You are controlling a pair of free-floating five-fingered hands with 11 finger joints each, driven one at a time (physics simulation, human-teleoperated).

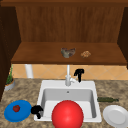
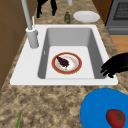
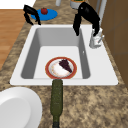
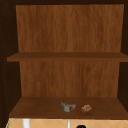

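Observation:
My left hand (image 1: 37, 110) hovers with relaxed, drooping fingers over the sink's (image 1: 40, 96) front left corner, beside a blue plate (image 1: 15, 113) that carries a tomato (image 1: 16, 108). It holds nothing, as the left side view (image 2: 115, 65) and right side view (image 3: 30, 12) also show. My right hand (image 1: 79, 73) hangs just right of the faucet (image 1: 67, 78), fingers pointing down over its handle (image 3: 97, 40); contact is unclear. In the basin lies a red-rimmed dish (image 3: 60, 67) with a dark purple piece of food (image 3: 65, 64). In the front view the dish (image 1: 67, 115) is hidden by a red ball.
A green bottle (image 1: 107, 99) lies on the counter right of the sink, and a white plate (image 1: 115, 115) sits in front of it. A potted plant (image 1: 9, 81) stands far left. The shelf (image 1: 37, 53) above carries a grey object (image 1: 68, 52) and a brown lump (image 1: 85, 54).

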